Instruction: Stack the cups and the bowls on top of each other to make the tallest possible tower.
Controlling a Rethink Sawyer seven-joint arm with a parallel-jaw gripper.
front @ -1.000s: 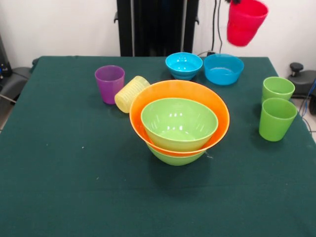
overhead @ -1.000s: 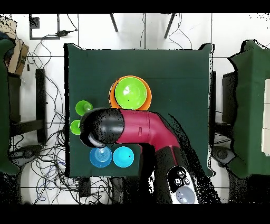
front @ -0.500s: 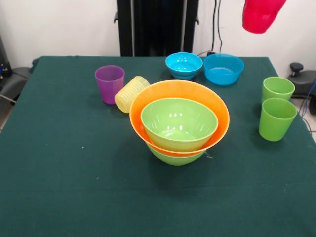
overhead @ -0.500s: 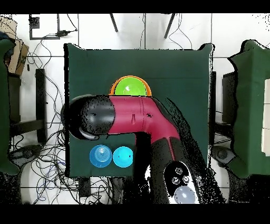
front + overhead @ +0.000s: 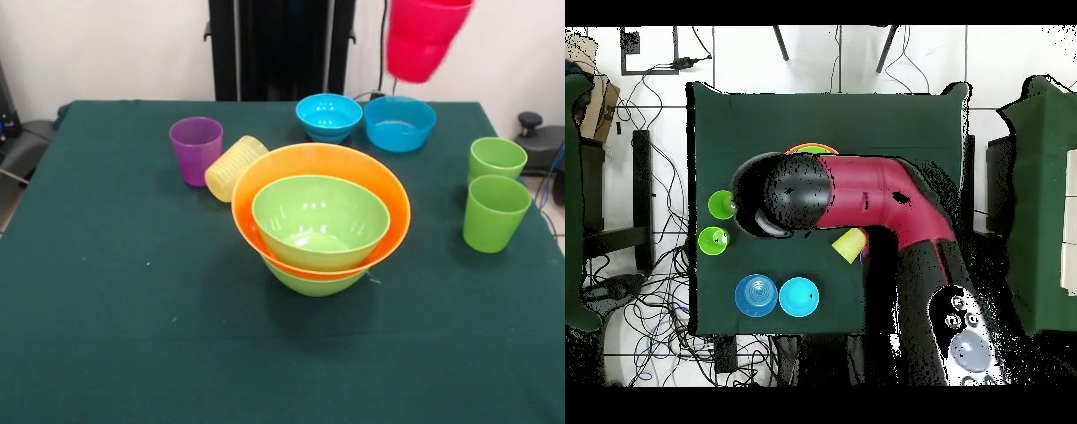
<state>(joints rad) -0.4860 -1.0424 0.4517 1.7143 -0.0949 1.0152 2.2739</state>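
Observation:
The red cup [image 5: 422, 40] hangs in the air at the top of the front view, above the two blue bowls [image 5: 328, 117] [image 5: 399, 123]. My gripper holds it from above; the gripper itself is cut off by the top edge, and in the overhead view it is hidden under the arm [image 5: 865, 200]. The pile stands mid-table: a lime green bowl [image 5: 313, 281] at the bottom, the orange bowl [image 5: 388, 208] in it, and a lime green bowl [image 5: 320, 221] inside that. The purple cup [image 5: 196, 150] stands upright. The yellow cup [image 5: 234, 168] lies on its side against the orange bowl. Two green cups [image 5: 497, 160] [image 5: 494, 213] stand at the right.
In the overhead view the arm covers most of the bowl pile; only the orange bowl's rim [image 5: 810, 150] and a strip of the green bowl inside it show. The green cups [image 5: 721, 205], blue bowls [image 5: 756, 296] and yellow cup [image 5: 849, 244] show beside the arm. The robot's black pedestal [image 5: 281, 49] stands behind the table.
The red cup rose at the right, then moved left to above the blue bowls. In the overhead view the arm swung from over the green cups to over the bowl pile.

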